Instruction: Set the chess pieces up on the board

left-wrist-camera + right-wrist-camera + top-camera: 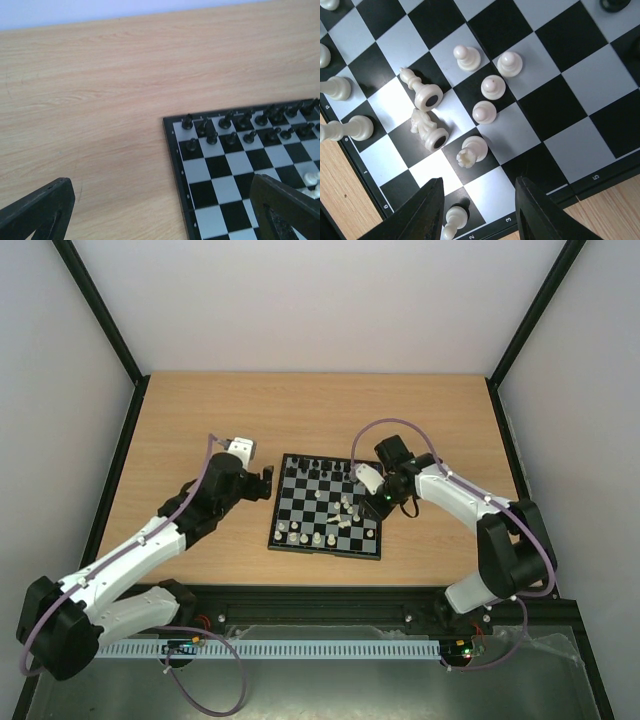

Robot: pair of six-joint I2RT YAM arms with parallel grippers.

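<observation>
The board (pixel 300 512) lies mid-table, black pieces (pixel 322 469) standing along its far rows, cream-white pieces (pixel 345 513) scattered on its near right part. My right gripper (pixel 366 502) hovers open and empty over the board's right side. In the right wrist view it (pixel 479 210) is above a white rook (pixel 472 151); a knight (pixel 427 130) and a bishop (pixel 421 90) lie toppled, several pawns (pixel 490 95) stand close by. My left gripper (pixel 268 483) is open and empty at the board's left edge; in its wrist view its fingers (pixel 285 207) straddle the board's rim (pixel 176 170).
The wooden table is framed by black rails and white walls. In the right wrist view more white pieces (pixel 350 129) stand along the board's edge, and one white piece (pixel 454 219) sits between the fingers near the rim.
</observation>
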